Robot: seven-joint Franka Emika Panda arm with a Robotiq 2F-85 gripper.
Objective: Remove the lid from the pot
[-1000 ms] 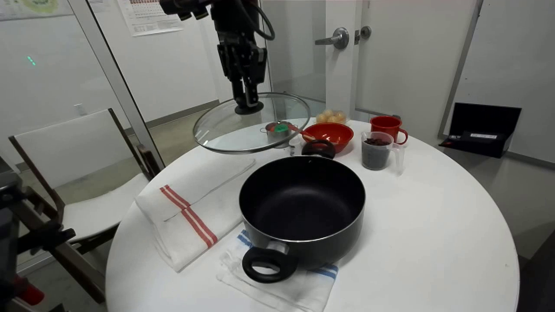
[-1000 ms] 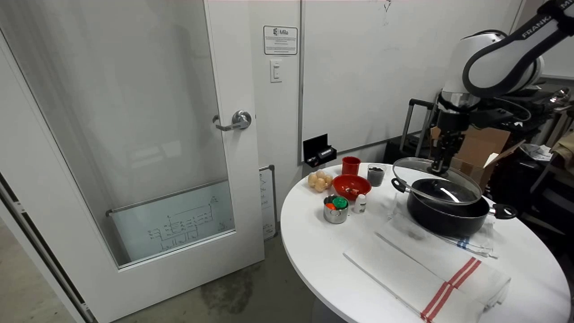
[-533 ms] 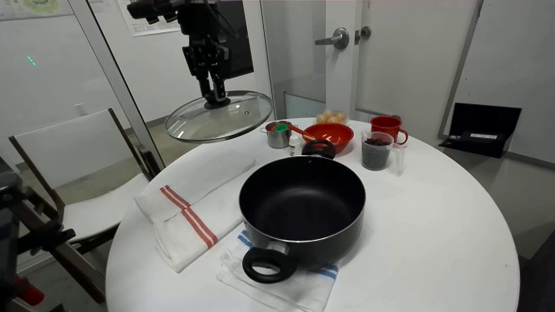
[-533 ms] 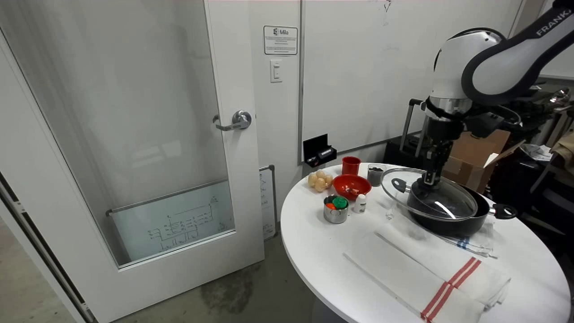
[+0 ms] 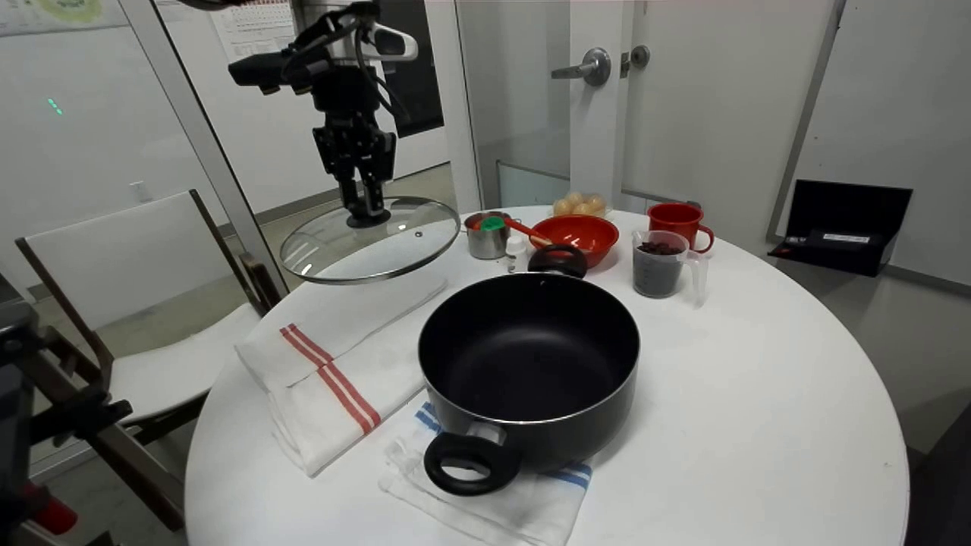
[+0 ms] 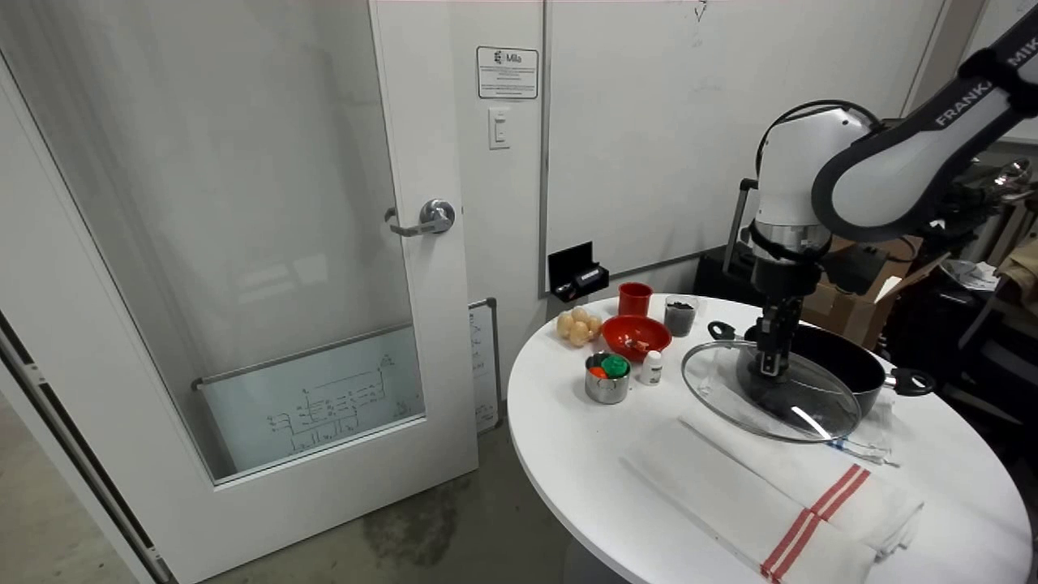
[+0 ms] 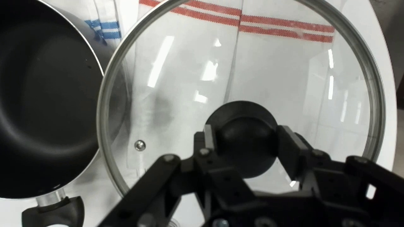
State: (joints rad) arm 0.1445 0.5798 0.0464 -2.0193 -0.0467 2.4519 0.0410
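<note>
Your gripper (image 7: 244, 142) is clamped on the black knob (image 7: 242, 108) of the lid (image 5: 372, 250), a jaw to either side, as you hold it in the air over a red-striped towel (image 5: 345, 371), off to the side of the pot (image 5: 529, 356). The pot, its dark interior in plain sight, stands on a blue-striped towel (image 5: 516, 508) on a round white table (image 5: 758, 394). Elsewhere on that surface, in both exterior views, you have a steel cup (image 6: 606, 388) holding green and orange pieces (image 6: 614, 367), a white bottle (image 6: 651, 369) just beside it, a red bowl (image 5: 576, 235), a cluster of pale balls (image 6: 579, 327), a red mug (image 5: 674, 220) and a clear measuring cup (image 5: 657, 274), dark inside. Around you, a chair (image 5: 144, 265) with a white seat stands near the table. In an exterior view, a door (image 6: 434, 341) with a lever handle (image 6: 426, 221) meets a pale wall (image 6: 503, 211), where a sign (image 6: 508, 73) marked "Mila" hangs above a light switch (image 6: 499, 128). Through the door's pane (image 6: 268, 203) you see a small board (image 6: 316, 397) of writing too fine to read. A larger whiteboard (image 6: 673, 122) rises behind the table, a black tray (image 6: 577, 276) at its lower corner. Behind your arm (image 6: 876, 195) sits a cardboard box (image 6: 843, 312), and a dark patch (image 6: 418, 527) marks the floor (image 6: 324, 560) by the door.
</note>
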